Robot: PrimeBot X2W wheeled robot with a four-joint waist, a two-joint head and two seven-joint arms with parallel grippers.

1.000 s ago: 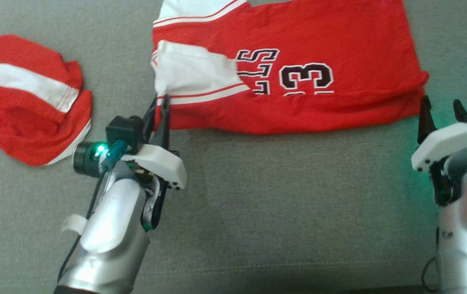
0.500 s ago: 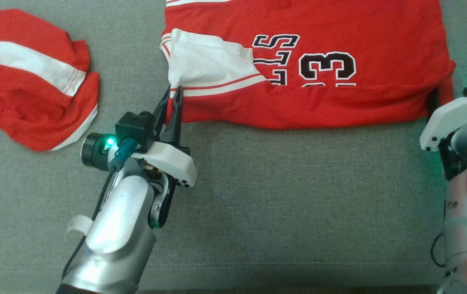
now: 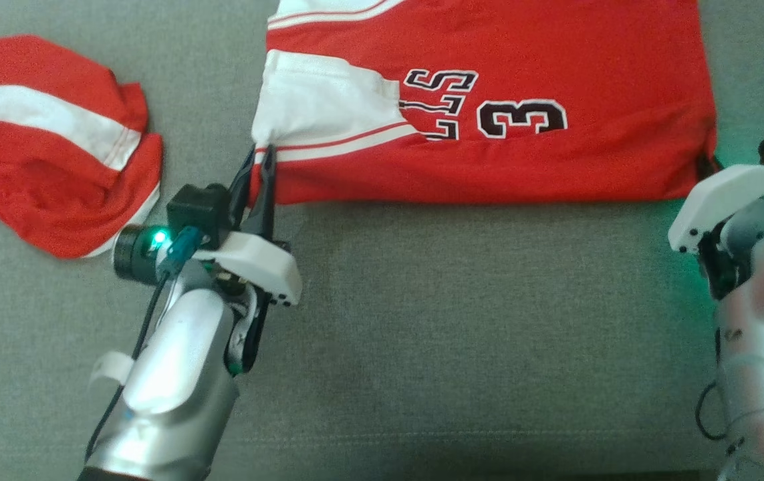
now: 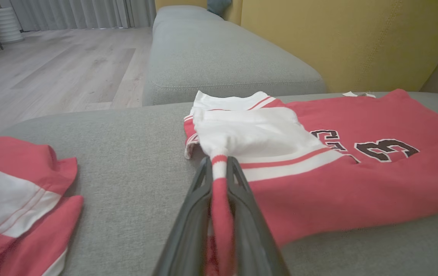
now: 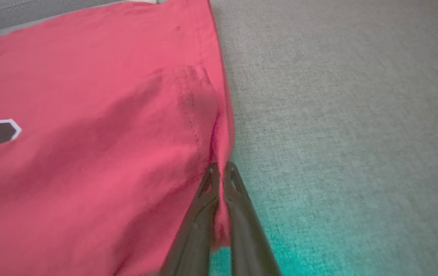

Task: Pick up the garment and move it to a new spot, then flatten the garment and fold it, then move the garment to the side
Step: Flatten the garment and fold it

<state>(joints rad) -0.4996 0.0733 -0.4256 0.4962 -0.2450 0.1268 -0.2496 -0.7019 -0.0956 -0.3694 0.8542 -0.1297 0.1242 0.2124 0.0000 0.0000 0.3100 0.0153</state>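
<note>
A red jersey (image 3: 522, 60) with white sleeves and a dark "3" lies spread on the grey sofa seat (image 3: 455, 334), its near edge doubled over. My left gripper (image 3: 260, 155) is shut on the jersey's near left corner by the white sleeve; the left wrist view has red cloth (image 4: 219, 199) pinched between the fingers of that gripper (image 4: 219, 161). My right gripper (image 5: 220, 168) is shut on the jersey's (image 5: 88, 115) near right corner. In the head view its fingertips show just past the white wrist cover (image 3: 722, 200).
A second red and white garment (image 3: 47, 140) lies crumpled at the left of the seat. Beyond the cushion are a yellow backrest (image 4: 337, 38), another grey cushion (image 4: 219, 57) and wood floor (image 4: 50, 69).
The jersey's near edge has been drawn out straight and taut between the two grippers. My right gripper closed on the right corner. The head camera shifted a little.
</note>
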